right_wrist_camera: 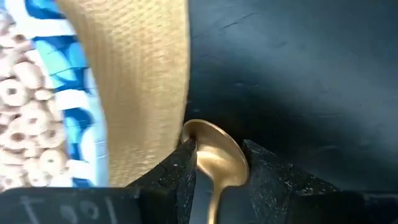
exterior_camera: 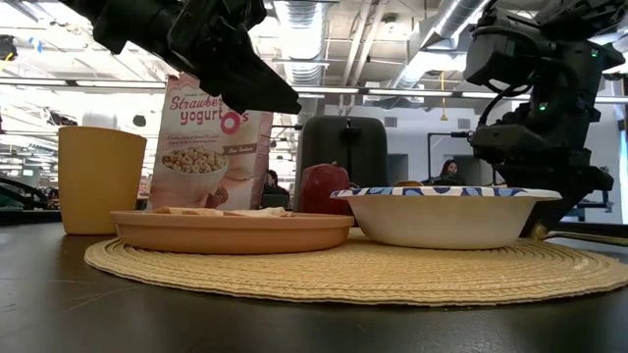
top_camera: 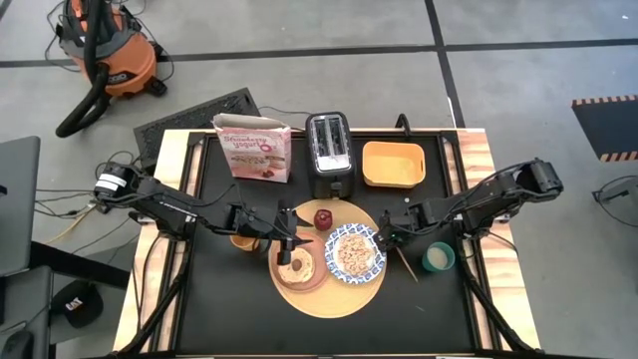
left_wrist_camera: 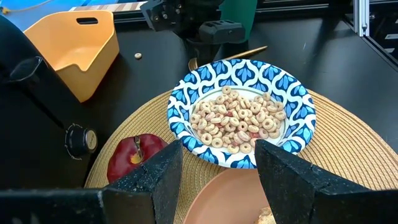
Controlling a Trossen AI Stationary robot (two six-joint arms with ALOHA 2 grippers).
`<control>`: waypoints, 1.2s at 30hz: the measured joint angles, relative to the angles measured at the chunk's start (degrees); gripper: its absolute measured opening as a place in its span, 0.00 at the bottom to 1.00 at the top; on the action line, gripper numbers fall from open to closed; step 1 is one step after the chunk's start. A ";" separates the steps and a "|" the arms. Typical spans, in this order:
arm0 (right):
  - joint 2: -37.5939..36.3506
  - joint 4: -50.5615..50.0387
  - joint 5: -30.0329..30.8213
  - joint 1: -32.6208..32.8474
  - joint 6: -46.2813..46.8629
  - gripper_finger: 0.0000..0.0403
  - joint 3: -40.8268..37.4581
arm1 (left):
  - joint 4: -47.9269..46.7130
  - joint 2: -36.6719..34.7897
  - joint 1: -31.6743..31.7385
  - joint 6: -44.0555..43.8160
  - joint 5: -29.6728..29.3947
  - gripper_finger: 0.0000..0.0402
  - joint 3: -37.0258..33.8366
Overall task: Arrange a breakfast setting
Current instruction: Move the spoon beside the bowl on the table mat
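Note:
A round light woven board [top_camera: 334, 289] carries a salmon-pink plate [top_camera: 299, 269] with round toast [top_camera: 298, 265], a blue-and-white dish [top_camera: 356, 254] of cereal [left_wrist_camera: 236, 118], and a red apple [top_camera: 324, 217]. My left gripper [top_camera: 291, 239] hangs open over the plate [left_wrist_camera: 224, 199], touching nothing. It points toward the dish [left_wrist_camera: 242, 109]. The slim golden spoon [top_camera: 405, 262] lies on the black table just right of the board. My right gripper [top_camera: 389, 237] is down at the spoon's bowl end, part open around it. My right gripper has its two fingers [right_wrist_camera: 186, 171] apart on either side of the spoon's bowl [right_wrist_camera: 214, 158]. The fingers come from above, slanting down, and stand on either side of the spoon. The spoon's bowl tip sits at the board's edge [right_wrist_camera: 155, 93], and the handle [top_camera: 409, 269] lies on the table.
A black toaster [top_camera: 328, 150], a yellow tray [top_camera: 393, 165] and a cereal box [top_camera: 253, 148] stand along the far side. A yellow cup [exterior_camera: 98, 176] stands left of the board. A small green cup [top_camera: 438, 258] stands right of the spoon.

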 joint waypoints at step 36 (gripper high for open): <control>4.18 -9.68 -6.20 6.36 1.89 0.38 5.90 | -0.33 0.00 0.00 0.04 0.02 0.46 -0.01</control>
